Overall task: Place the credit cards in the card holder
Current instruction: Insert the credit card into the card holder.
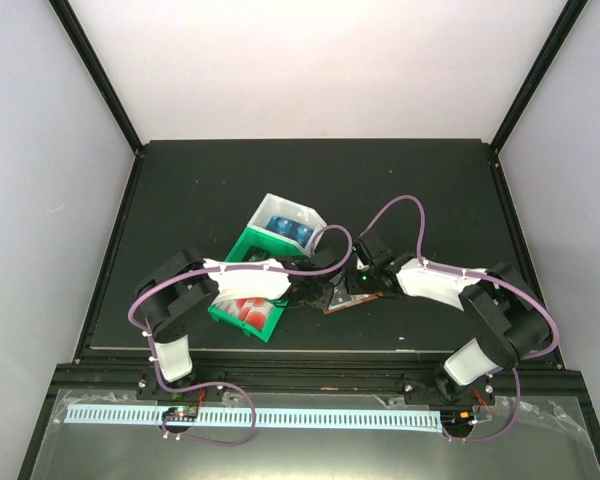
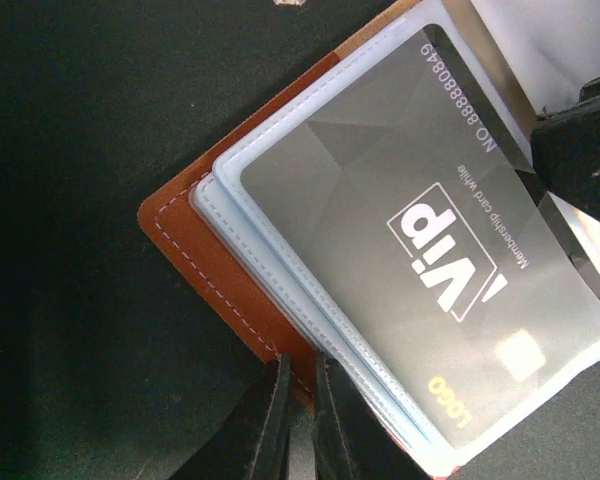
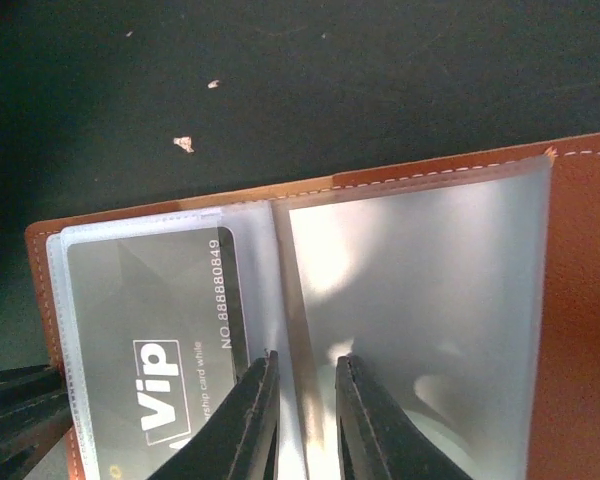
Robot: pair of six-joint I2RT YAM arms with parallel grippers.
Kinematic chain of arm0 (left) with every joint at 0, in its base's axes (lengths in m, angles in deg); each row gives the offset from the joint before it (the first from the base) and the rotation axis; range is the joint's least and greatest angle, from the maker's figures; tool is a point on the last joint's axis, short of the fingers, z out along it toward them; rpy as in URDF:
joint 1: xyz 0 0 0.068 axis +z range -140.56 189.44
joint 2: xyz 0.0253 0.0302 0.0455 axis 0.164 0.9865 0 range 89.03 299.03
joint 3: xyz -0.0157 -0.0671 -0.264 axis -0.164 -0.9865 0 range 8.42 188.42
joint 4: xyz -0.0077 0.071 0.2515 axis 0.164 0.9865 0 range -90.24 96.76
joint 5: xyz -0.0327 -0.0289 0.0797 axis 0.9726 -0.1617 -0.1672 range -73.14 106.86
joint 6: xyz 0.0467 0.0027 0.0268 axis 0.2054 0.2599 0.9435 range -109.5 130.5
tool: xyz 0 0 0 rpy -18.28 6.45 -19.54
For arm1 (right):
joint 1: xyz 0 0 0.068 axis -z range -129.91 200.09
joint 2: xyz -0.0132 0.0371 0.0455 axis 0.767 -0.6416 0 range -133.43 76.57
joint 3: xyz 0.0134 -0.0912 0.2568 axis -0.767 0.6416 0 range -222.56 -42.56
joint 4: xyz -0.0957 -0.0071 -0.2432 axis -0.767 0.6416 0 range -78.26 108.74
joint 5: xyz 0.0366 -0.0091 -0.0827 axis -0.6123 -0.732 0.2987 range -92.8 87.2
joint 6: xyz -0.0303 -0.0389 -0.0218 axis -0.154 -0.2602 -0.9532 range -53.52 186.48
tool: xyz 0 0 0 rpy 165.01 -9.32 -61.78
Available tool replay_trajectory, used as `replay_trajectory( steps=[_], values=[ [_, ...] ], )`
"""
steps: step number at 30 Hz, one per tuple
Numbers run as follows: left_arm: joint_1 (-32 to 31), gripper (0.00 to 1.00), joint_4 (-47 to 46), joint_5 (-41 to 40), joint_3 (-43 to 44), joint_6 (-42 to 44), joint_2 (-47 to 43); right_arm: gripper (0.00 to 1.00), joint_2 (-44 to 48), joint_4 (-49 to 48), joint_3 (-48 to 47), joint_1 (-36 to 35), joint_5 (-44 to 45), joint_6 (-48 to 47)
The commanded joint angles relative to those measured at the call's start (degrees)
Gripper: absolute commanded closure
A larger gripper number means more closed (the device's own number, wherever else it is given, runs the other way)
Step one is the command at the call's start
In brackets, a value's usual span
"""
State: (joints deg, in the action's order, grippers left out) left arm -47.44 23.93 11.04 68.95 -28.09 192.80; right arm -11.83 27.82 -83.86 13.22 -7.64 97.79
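Left wrist view: left gripper (image 2: 300, 425) fingers are nearly pressed together on the brown edge of the card holder (image 2: 210, 270); I read it as a pinch. Right gripper (image 3: 305, 420) fingers sit narrowly apart astride a clear pocket (image 3: 430, 300); can't tell if it's clamped. Holder lies open on the table (image 1: 230, 180) between both arms, long axis roughly left-right in top view. Grey card (image 2: 380, 230) sits in a pocket, its long axis across the holder's. My worry: a pull from either side drags or folds the holder, the pocket buckles, and the card backs out.
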Motion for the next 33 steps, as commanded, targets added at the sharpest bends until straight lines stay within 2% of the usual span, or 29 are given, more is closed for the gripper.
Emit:
replay_trajectory(
  steps=[1, 8, 12, 16, 27, 33],
  values=[
    [0.6, 0.91, -1.7, 2.3, 0.6, -0.1, 1.3, 0.81, 0.7, -2.7, 1.2, -0.6, -4.0, -1.1],
    [1.0, 0.91, -3.6, 3.9, -0.5, 0.6, -0.2, 0.8, 5.8, 1.1, 3.4, -0.6, 4.2, 2.7],
    [1.2, 0.91, -5.4, 4.9, -1.7, 0.2, -2.2, 0.74, 9.5, 0.2, 5.2, -0.6, 0.4, 1.5],
    [1.4, 0.88, -7.1, 5.8, -2.4, -0.9, -3.7, 0.73, 9.3, -1.2, 5.6, -0.6, -4.4, 0.5],
    [2.8, 0.79, -11.2, 7.3, -5.2, -4.7, -5.4, 0.91, 3.5, 0.8, 4.8, -0.6, -0.6, 2.2],
    [3.8, 0.75, -14.3, 10.2, -6.8, -6.0, -5.3, 0.96, 2.3, 1.8, 5.0, -0.6, 0.9, 3.4]
  ],
)
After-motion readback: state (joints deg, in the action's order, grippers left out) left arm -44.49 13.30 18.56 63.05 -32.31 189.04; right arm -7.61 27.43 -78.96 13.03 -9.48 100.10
